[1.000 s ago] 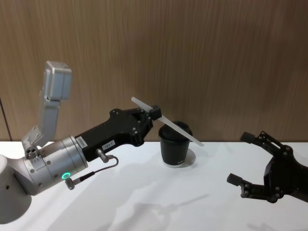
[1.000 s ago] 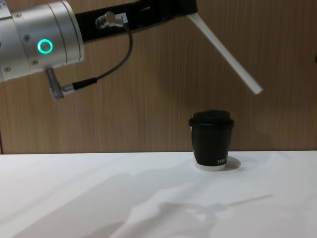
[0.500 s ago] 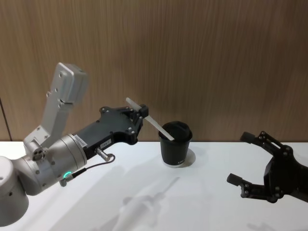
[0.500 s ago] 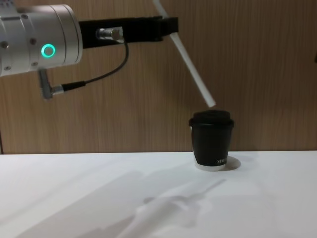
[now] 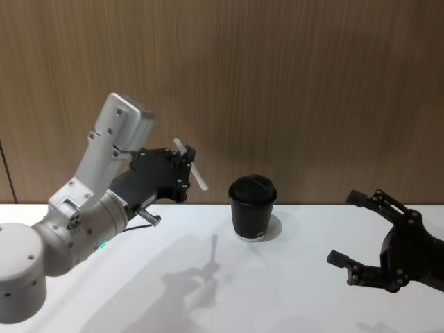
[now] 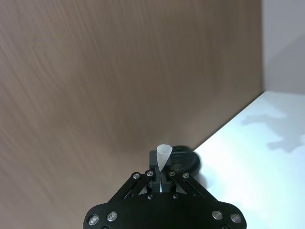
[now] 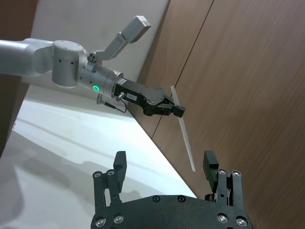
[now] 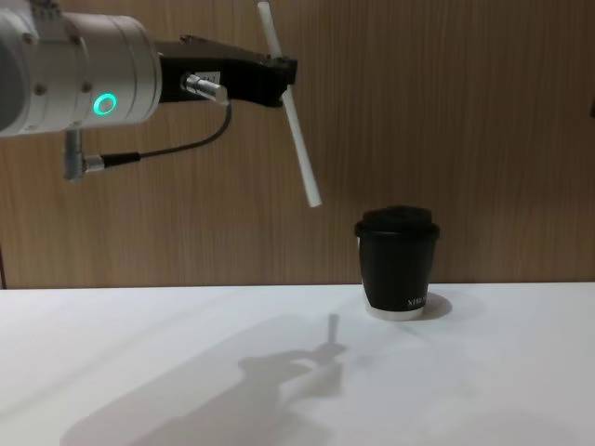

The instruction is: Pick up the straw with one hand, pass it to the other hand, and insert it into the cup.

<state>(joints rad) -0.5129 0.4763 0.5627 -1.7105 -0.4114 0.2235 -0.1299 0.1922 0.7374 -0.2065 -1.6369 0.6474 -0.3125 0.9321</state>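
Above the counter (image 5: 229, 298) and to the left of the cup (image 5: 252, 208), the left claw (image 8: 284, 79) is pressed together on the straw (image 8: 299, 149), pinching it near its upper end. A short piece of the straw sticks up past the fingers, while the longer part slants down and toward the cup. The straw's lower tip hangs in the air, a little higher than the cup's lid and off to its left, touching nothing.

Behind the left claw come its silver wrist (image 8: 84, 79) with a lit green ring (image 8: 109, 104), and a dark cable (image 8: 177, 149) looping under it. Claw and straw throw a shadow (image 8: 288, 372) on the white counter below them.

The cup stands upright on the counter near the wooden wall (image 5: 291, 83), lid on.

Farther to the right, well apart from the cup, the right claw (image 5: 345, 229) is held high over the counter with its fingers spread wide and nothing between them.
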